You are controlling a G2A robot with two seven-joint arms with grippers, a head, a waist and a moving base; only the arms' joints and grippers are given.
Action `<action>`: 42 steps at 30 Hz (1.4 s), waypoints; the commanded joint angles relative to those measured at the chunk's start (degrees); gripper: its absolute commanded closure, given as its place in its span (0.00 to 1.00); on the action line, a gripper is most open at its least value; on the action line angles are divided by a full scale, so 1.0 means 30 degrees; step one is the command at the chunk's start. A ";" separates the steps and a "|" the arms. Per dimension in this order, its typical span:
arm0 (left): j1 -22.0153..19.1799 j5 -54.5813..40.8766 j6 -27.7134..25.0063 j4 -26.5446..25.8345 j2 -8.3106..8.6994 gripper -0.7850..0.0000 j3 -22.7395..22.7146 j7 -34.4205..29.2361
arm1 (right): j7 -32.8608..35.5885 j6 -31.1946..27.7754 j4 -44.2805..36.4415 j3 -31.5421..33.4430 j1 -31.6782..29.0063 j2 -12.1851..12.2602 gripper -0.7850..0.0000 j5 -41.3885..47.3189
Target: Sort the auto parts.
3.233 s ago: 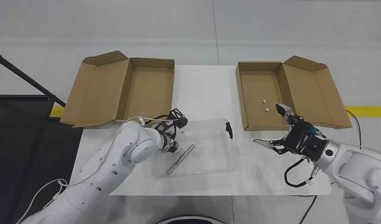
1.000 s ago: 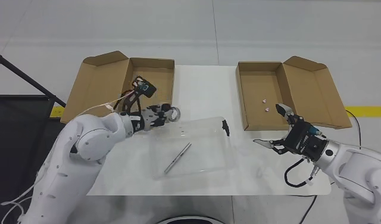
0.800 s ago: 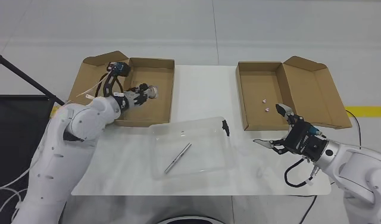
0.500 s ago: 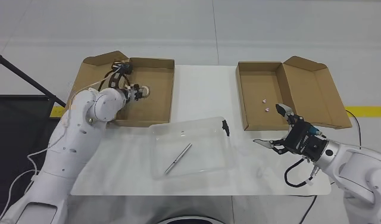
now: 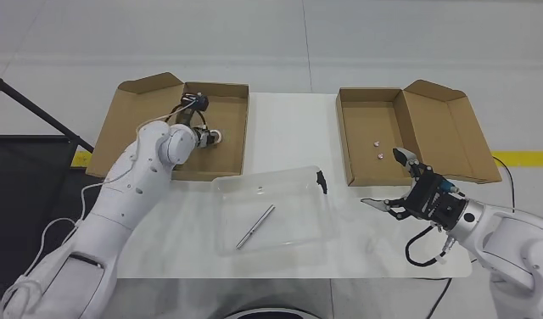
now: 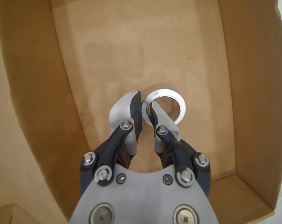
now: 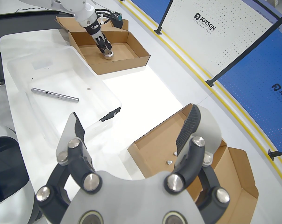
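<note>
Down in the left box (image 6: 136, 36), the left tool (image 6: 144, 104) pinches the metal ring (image 6: 179, 100) by its rim.

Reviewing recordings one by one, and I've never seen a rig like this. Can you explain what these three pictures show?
This is a two-armed robot at a white table. One picture looks down from above; the other two come from cameras on its wrists. The left gripper pinches a metal ring inside the left cardboard box. The right gripper hangs open near the right cardboard box, which holds two small screws. Between them sits a clear tray holding a metal rod, with a small black piece at its corner.
</note>
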 commanded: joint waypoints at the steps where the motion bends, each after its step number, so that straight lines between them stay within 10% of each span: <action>1: -0.0070 -0.0128 -0.0076 0.0095 -0.0022 0.23 -0.0124 0.0091 | -0.0001 -0.0001 0.0000 0.0000 -0.0001 0.0000 0.00 0.0000; 10: 0.0881 0.0094 -0.0142 -0.3380 0.0427 0.00 -0.1632 -0.0447 | -0.0001 -0.0001 0.0000 0.0000 -0.0001 0.0000 0.00 0.0000; 25: 0.7653 -0.0045 -0.2248 -1.8253 0.1568 0.00 -0.3872 -0.4628 | -0.0001 -0.0001 0.0000 0.0000 -0.0001 0.0000 0.00 0.0000; 42: 0.8653 0.0479 -0.3173 -2.0200 0.1721 0.00 -0.2982 -0.7469 | -0.0001 -0.0001 0.0000 0.0000 -0.0001 0.0000 0.00 0.0000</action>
